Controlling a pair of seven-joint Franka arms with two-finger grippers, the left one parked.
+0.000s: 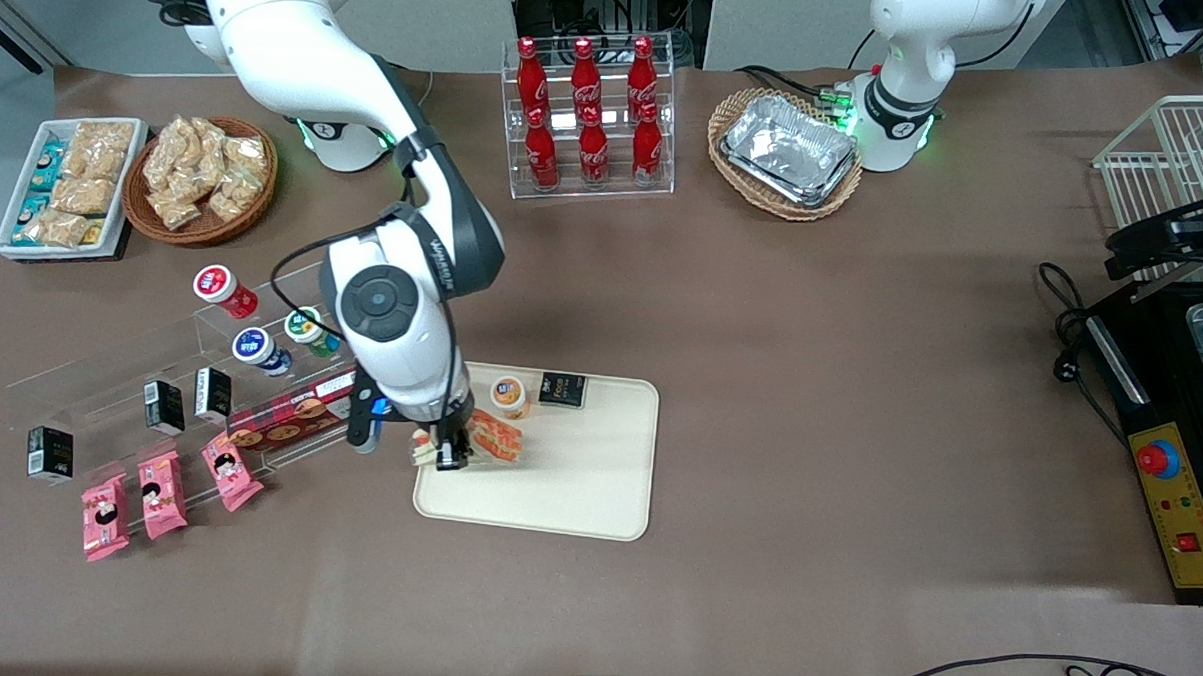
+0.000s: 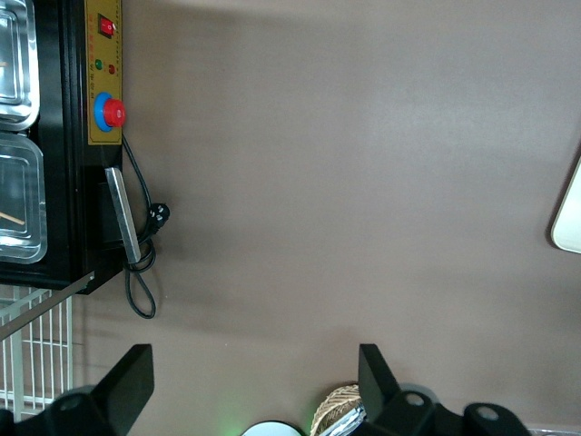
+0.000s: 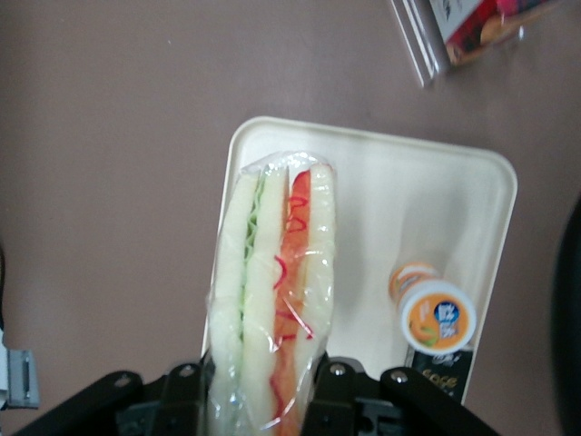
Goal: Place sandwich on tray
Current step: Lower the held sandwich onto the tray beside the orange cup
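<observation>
Low in the front view, just left of centre, the tray (image 1: 576, 487) lies flat on the brown table (image 1: 810, 385). Over its left edge the gripper (image 1: 449, 453) is clamped on the sandwich (image 1: 493, 440), which hangs above the tray, not clearly touching it. Farther up, an orange-capped cup (image 1: 508, 396) and a black packet (image 1: 563, 389) sit along the tray's upper rim. At top centre stand 6 red bottles (image 1: 589, 112).

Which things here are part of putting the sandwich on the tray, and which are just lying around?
Part of the job: sandwich, held over the tray by the gripper.

Lying around: orange cup and black packet on the tray, cola bottles, pink snack packets, foil trays.
</observation>
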